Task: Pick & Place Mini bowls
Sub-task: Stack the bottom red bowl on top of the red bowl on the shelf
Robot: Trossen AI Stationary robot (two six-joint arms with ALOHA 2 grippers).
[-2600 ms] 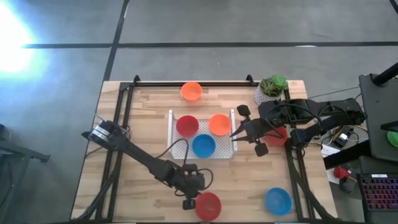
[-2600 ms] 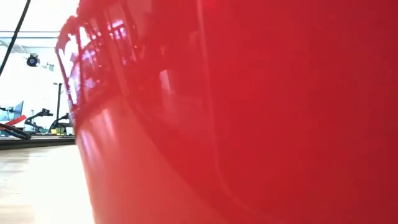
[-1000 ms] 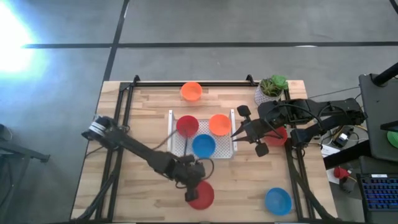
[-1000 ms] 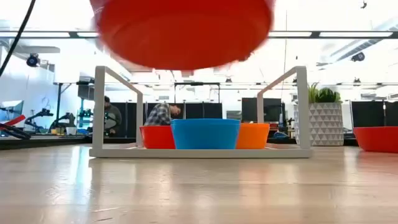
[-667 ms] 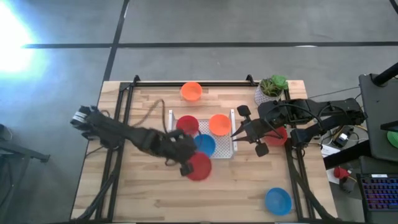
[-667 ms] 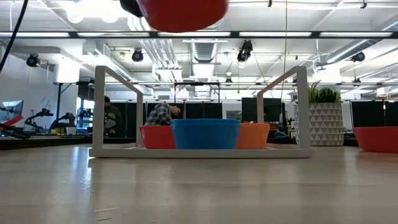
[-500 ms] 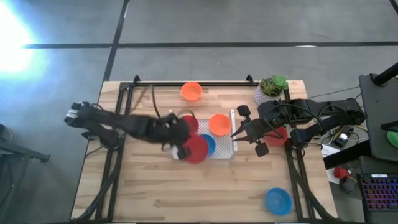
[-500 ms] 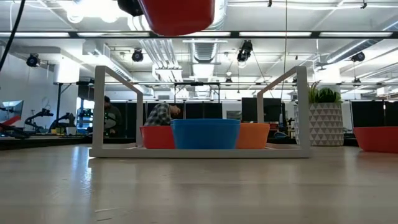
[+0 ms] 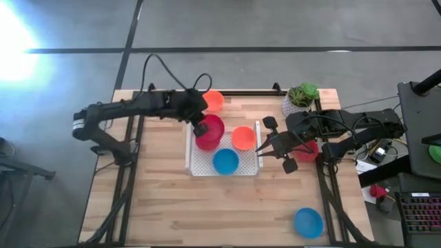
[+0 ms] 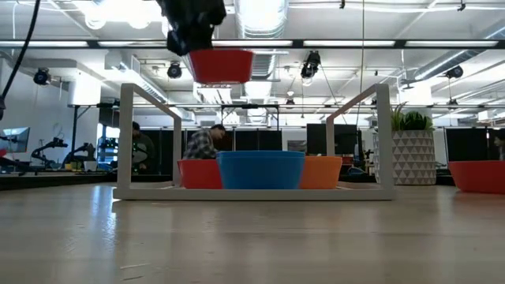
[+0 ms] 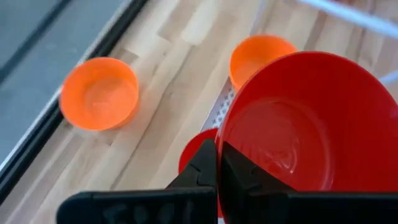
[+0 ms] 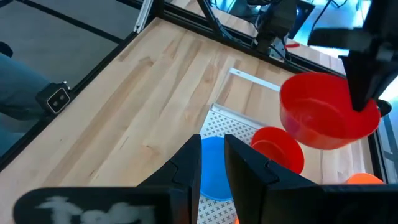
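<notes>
left pincer (image 9: 202,129) pinching the rim of a red mini bowl (image 9: 211,128), fingers pressed together on the wall; bowl held in the air, clear of everything, seen high above the tray in the low view (image 10: 222,65); directly below the pincer: second red bowl (image 9: 205,141) sitting in the white perforated tray (image 9: 191,165), partly covered by the held one from above; just beyond that in the tray, orange bowl (image 9: 242,138); blue bowl (image 9: 225,161) also in the tray, on the side toward the front edge of the counter (image 9: 158,207); off the tray, close behind the left pincer near the back rail: another orange bowl (image 9: 214,101) on bare wood, visible in the left wrist view too (image 11: 99,93)

right pincer (image 9: 260,147) parked at the tray's right rim, fingers slightly apart with nothing between them; right wrist view shows both fingers (image 12: 186,165) over the blue bowl and tray edge, gap between them bare; close behind the right pincer, under its arm: red bowl (image 9: 308,149) on the counter, mostly hidden; potted plant (image 9: 301,97) further back at the counter's right rear corner; farthest from both pincers: blue bowl (image 9: 308,222) near the front right corner
</notes>
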